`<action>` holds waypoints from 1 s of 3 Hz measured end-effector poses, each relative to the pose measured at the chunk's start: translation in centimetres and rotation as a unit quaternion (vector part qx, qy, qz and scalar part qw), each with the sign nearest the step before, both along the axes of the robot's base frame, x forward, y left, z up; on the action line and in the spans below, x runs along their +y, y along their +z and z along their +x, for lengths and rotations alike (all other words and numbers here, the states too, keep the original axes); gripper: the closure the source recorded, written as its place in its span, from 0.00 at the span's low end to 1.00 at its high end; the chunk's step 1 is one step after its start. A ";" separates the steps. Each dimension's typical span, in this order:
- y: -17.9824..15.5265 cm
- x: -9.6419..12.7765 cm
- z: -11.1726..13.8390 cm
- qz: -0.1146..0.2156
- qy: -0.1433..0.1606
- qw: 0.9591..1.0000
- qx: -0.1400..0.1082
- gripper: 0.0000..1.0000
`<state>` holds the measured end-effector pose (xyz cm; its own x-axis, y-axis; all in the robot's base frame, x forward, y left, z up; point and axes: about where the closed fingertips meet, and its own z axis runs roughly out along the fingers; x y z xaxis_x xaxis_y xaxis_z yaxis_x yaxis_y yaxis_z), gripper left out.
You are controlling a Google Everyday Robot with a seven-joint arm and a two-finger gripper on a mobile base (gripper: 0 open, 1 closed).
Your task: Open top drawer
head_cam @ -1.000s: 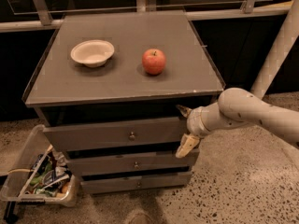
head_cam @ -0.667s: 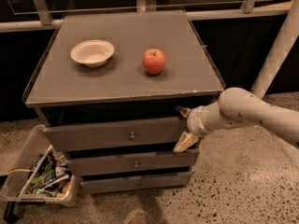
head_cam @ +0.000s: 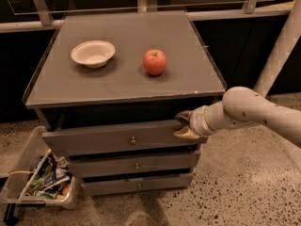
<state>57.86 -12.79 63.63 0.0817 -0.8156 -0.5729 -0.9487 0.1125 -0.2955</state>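
Top drawer [head_cam: 94,140] at frame centre, just under desk [head_cam: 127,86] top, its front standing out a little with dark gap above; round knob [head_cam: 133,140] mid-front. Gripper [head_cam: 184,125] at drawer's right end, against upper corner (clenched or released: cannot tell). Arm [head_cam: 254,112] enters from right. On desk: white bowl [head_cam: 92,53] left, red apple [head_cam: 154,62] beside it, apart.
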 end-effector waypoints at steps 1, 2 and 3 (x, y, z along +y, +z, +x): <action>0.8 0.0 0.1 0.000 0.000 1.000 0.000 0.87; 1.0 0.0 0.1 0.000 0.000 1.000 0.000 1.00; 1.0 0.0 0.1 0.000 0.000 1.000 0.000 0.82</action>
<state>57.94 -12.80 64.61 0.0818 -0.8155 -0.5729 -0.9487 0.1124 -0.2955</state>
